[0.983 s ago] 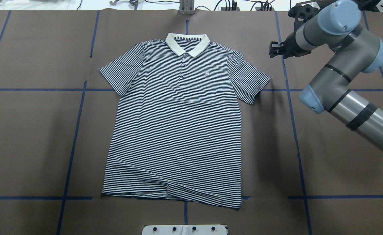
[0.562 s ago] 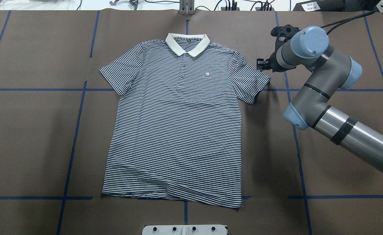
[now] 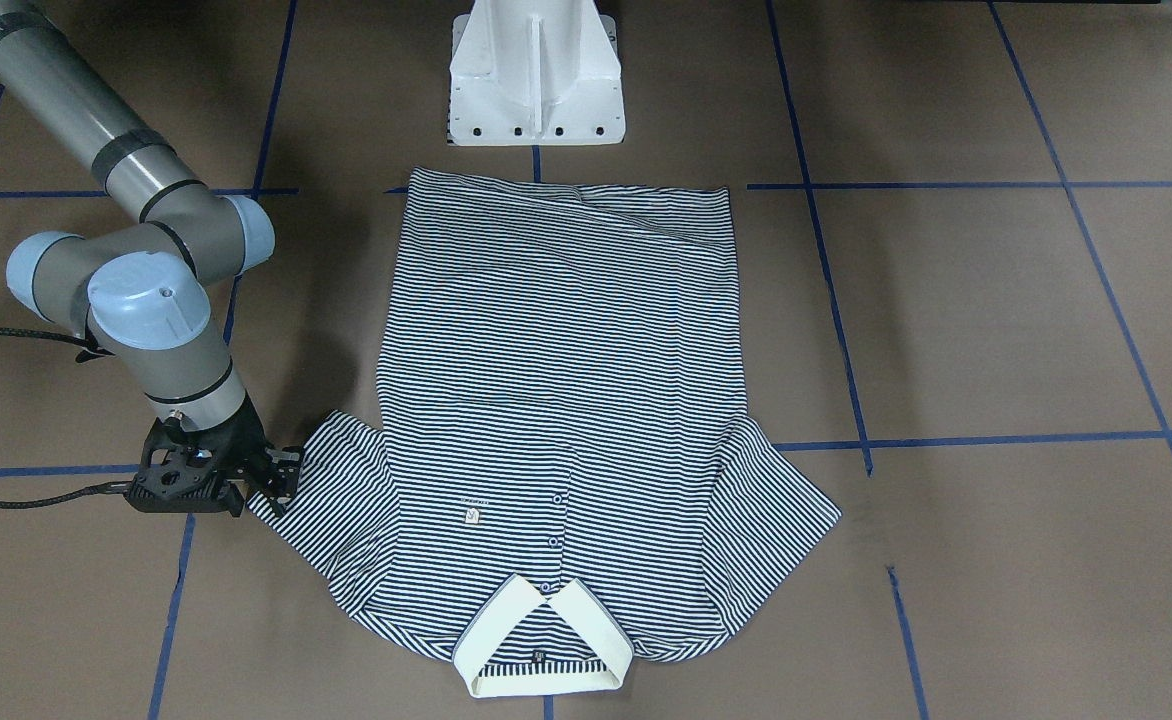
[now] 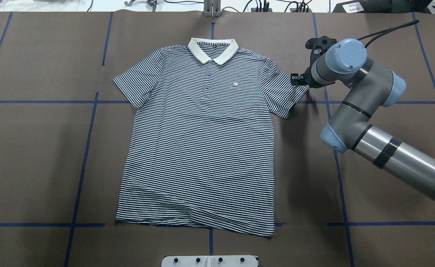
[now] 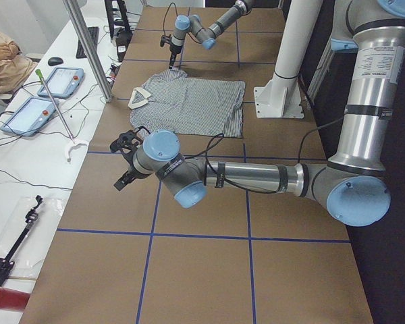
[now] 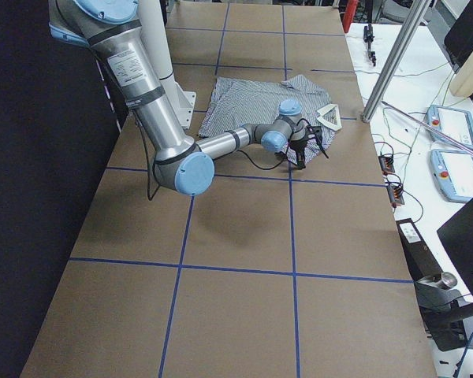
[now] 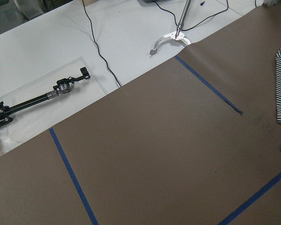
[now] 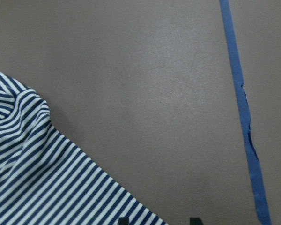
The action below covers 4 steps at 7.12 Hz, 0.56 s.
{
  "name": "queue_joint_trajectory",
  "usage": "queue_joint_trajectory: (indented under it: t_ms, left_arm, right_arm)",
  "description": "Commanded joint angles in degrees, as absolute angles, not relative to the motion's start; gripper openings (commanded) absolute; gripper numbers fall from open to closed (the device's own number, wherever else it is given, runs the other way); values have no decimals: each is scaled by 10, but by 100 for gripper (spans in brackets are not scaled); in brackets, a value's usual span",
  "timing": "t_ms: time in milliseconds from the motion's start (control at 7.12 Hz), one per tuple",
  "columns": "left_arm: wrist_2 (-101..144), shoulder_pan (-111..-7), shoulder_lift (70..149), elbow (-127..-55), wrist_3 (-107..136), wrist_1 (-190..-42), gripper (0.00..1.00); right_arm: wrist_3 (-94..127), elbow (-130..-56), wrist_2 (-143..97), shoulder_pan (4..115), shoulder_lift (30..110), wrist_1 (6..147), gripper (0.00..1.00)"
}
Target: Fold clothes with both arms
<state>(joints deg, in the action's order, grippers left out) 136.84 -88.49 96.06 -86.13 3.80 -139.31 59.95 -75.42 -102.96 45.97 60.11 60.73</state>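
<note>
The polo shirt [image 4: 202, 148] lies flat and face up in the middle of the counter [image 4: 35, 155]. In the overhead view its long axis runs from the collar [image 4: 213, 50] at 12 o'clock to the hem [image 4: 195, 222] at 6 o'clock.

The right arm [image 4: 355, 107] is the nearer one. Its jaws sit low at the outer edge of the 3 o'clock sleeve [image 4: 286, 94], with the cloth lying toward 9 o'clock from them. In the right wrist view the two fingertips [image 8: 124, 220] stand apart and hold nothing, and the striped edge runs just beside one of them. The sleeve's edge already lies between them.

The left arm [image 5: 256, 177] hangs over bare counter, well apart from the shirt. Whether its jaws are parted cannot be told.
</note>
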Motion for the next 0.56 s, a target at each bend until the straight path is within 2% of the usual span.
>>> queue_joint_trajectory:
  t_ms: [0,140,281,421]
  left_arm:
    - [1368,-884,961,-861,38,-1393,100]
    - [1368,-884,961,-862,37,-1394,100]
    - [1368,-884,961,-861,37,-1394,100]
    - [1368,-884,960,-861,36,-1394,100]
  right_arm:
    - [599,-751,-1028,456,604,607,47]
    - [600,-751,-1028,456,604,607,18]
    - [599,-751,-1028,455,605,607,0]
    - [602,-757,-1029,455,599,607,0]
